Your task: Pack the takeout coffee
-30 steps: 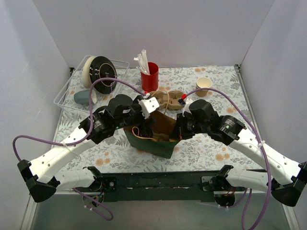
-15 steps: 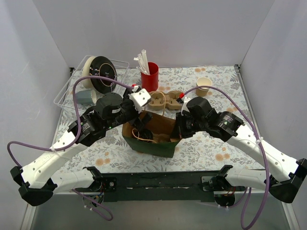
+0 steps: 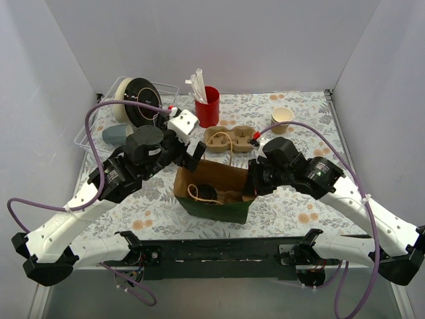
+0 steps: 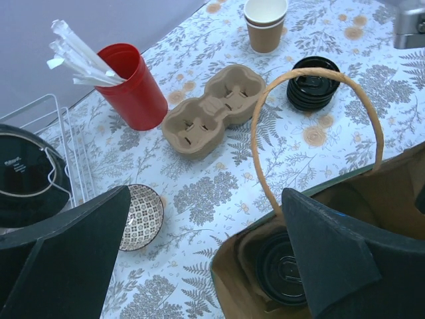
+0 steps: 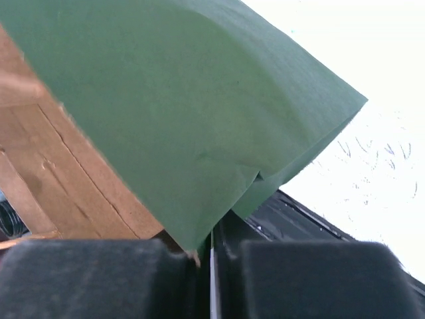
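The takeout coffee (image 3: 210, 194) stands inside the open green paper bag (image 3: 219, 207) at mid-table; only its round black lid shows. The lid also shows in the left wrist view (image 4: 284, 269), inside the bag's brown interior (image 4: 242, 266). My left gripper (image 3: 194, 153) is open and empty, above and behind the bag's far left rim; its dark fingers (image 4: 66, 259) frame the left wrist view. My right gripper (image 3: 253, 184) is shut on the bag's right rim, and the right wrist view shows the green paper (image 5: 199, 119) pinched between its pads (image 5: 86, 279).
A cardboard cup carrier (image 3: 230, 138), a red cup of straws (image 3: 208, 106) and a tan lidless cup (image 3: 282, 118) stand behind the bag. A wire rack (image 3: 99, 119) with plates and a grey-blue mug (image 3: 115, 135) is far left. A patterned bowl (image 4: 143, 216) and stacked black lids (image 4: 315, 83) lie nearby.
My left gripper has risen out of the bag and drawn back slightly to above the bag's far left rim, open, leaving the coffee inside. The right gripper kept its hold on the rim.
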You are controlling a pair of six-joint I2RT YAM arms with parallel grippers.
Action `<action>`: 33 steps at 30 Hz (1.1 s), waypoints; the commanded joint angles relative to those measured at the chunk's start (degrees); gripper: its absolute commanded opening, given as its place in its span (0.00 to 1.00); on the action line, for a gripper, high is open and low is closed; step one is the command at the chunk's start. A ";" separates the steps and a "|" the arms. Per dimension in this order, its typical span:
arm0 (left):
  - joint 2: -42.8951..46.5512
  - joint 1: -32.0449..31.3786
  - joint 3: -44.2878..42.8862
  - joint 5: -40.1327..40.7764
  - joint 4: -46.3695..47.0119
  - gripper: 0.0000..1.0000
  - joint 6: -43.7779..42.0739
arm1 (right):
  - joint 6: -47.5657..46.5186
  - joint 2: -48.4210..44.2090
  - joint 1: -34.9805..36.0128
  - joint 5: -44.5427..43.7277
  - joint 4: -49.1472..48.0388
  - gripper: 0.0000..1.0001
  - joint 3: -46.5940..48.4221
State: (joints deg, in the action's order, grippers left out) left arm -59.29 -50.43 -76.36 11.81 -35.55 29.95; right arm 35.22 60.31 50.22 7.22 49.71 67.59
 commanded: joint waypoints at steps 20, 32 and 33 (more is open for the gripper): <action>-0.21 0.25 -7.03 25.01 -4.51 0.98 19.60 | 3.97 -1.77 -0.29 -13.72 5.83 0.60 16.25; -9.16 6.46 -16.53 27.05 -16.30 0.98 30.77 | -0.94 -1.09 -0.29 -24.27 -7.08 0.61 21.07; -10.31 8.14 -17.50 25.38 -16.13 0.95 30.69 | -1.21 -0.64 -0.21 -24.45 -7.35 0.60 21.70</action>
State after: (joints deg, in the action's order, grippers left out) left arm -66.43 -47.77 -88.60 37.41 -48.18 56.90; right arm 36.86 57.60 50.19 -12.80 49.32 84.18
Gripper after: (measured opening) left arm 0.981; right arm 0.609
